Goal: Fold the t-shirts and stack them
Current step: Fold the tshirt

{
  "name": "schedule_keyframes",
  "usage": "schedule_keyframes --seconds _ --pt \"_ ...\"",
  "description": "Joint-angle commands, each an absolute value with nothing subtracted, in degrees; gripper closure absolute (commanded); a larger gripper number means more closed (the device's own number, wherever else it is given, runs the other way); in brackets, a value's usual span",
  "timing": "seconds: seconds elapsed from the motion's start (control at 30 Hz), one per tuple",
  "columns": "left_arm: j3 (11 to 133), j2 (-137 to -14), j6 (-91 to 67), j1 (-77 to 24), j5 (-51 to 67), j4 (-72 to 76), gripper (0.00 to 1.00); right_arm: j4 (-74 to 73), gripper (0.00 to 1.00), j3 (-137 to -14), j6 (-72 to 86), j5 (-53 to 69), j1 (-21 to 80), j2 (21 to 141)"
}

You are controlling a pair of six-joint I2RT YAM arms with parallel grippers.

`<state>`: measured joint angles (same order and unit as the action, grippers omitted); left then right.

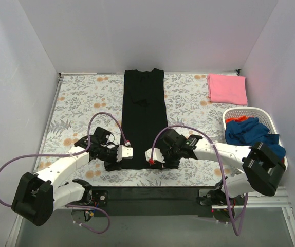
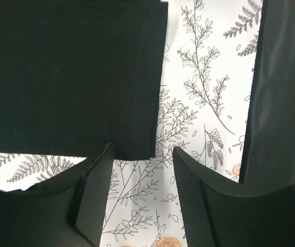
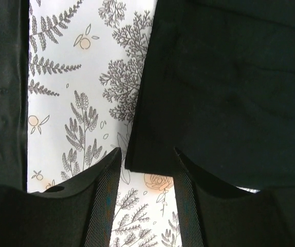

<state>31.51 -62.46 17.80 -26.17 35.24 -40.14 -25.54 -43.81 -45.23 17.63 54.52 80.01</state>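
A black t-shirt [image 1: 143, 116] lies folded into a long narrow strip down the middle of the floral tablecloth [image 1: 80, 103]. My left gripper [image 1: 128, 153] is open at the strip's near left corner; in the left wrist view that corner [image 2: 132, 144] lies just ahead of the jaws. My right gripper [image 1: 150, 157] is open at the near right corner, which shows between the jaws in the right wrist view [image 3: 152, 157]. Neither holds cloth. A folded pink t-shirt [image 1: 227, 88] lies at the far right.
A white laundry basket [image 1: 271, 123] at the right edge holds blue and red garments [image 1: 250, 131]. White walls enclose the table on three sides. A black strip runs along the table's near edge [image 1: 152, 195].
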Motion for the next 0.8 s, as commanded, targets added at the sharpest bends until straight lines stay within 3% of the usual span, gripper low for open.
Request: schedule_keyframes --seconds 0.0,0.63,0.77 --pt "30.85 -62.75 18.81 -26.98 34.01 -36.91 0.52 -21.01 0.50 -43.50 -45.35 17.40 55.72 79.98" --pt "25.84 -65.04 15.56 -32.08 28.57 -31.29 0.50 -17.32 0.55 -35.60 -45.26 15.03 57.66 83.05" --pt "25.14 -66.44 15.03 -33.13 27.16 -30.85 0.55 -16.00 0.73 -34.19 -45.00 13.54 57.66 84.02"
